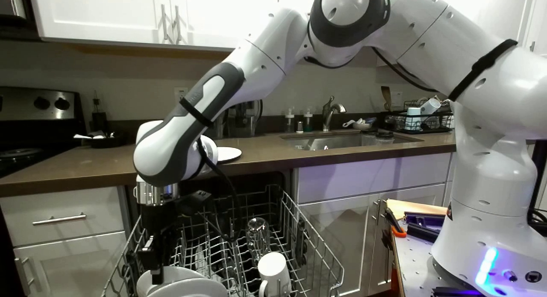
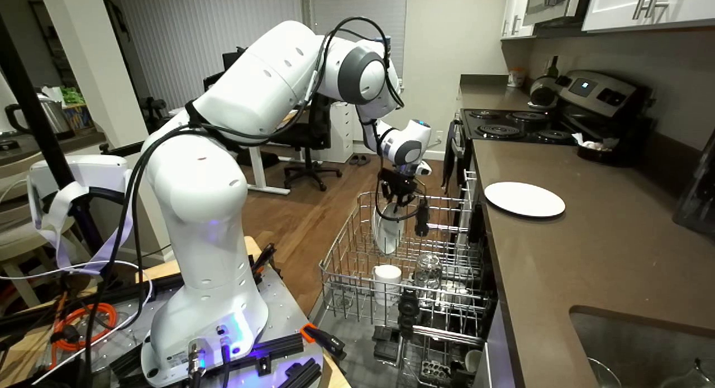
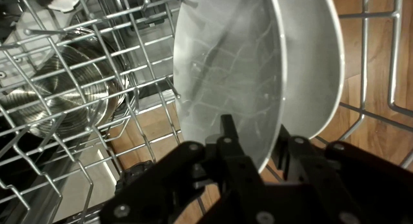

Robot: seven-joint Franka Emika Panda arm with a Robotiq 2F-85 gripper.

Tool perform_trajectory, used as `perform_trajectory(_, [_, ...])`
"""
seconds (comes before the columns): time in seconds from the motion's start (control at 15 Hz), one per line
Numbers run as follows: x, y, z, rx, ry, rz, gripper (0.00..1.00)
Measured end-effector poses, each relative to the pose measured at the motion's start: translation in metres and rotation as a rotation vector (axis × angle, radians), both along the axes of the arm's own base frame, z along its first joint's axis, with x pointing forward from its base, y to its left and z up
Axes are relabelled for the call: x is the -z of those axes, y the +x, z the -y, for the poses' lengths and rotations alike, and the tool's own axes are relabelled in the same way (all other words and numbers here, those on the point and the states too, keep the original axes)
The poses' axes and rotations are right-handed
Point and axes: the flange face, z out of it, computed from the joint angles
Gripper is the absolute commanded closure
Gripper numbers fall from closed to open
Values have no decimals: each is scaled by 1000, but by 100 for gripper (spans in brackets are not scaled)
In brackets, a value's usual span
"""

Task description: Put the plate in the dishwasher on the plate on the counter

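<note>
Two white plates stand on edge in the dishwasher rack: a nearer one (image 3: 226,56) and another (image 3: 309,66) behind it in the wrist view. White plates (image 1: 192,288) also show at the bottom of an exterior view. My gripper (image 3: 254,125) is open and points down at them. One finger is in front of the nearer plate's face, the other between the two plates, so that plate's rim lies between the fingers. A gap shows beside the rim. The gripper also shows in an exterior view (image 2: 399,195). A white plate lies flat on the counter, in both exterior views (image 1: 229,154) (image 2: 525,199).
The pulled-out wire rack (image 1: 314,233) has tines around the plates. It holds a white mug (image 1: 273,267) and a clear glass (image 1: 257,233). The counter (image 2: 558,265) edge runs beside the rack, with the sink (image 2: 642,326) nearer. A round metal pan (image 3: 64,95) lies below the rack.
</note>
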Motion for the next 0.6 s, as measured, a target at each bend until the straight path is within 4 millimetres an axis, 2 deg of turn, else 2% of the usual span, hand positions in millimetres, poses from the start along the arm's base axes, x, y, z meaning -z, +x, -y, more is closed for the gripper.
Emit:
perform_trajectory(0.13, [-2,-1,-1,14,27,-28,97])
perform_trajectory(0.2, [-2,-2,1,22,37,-44,94])
perform_trajectory(0.6, [-6,4,28,64,54,-109,94])
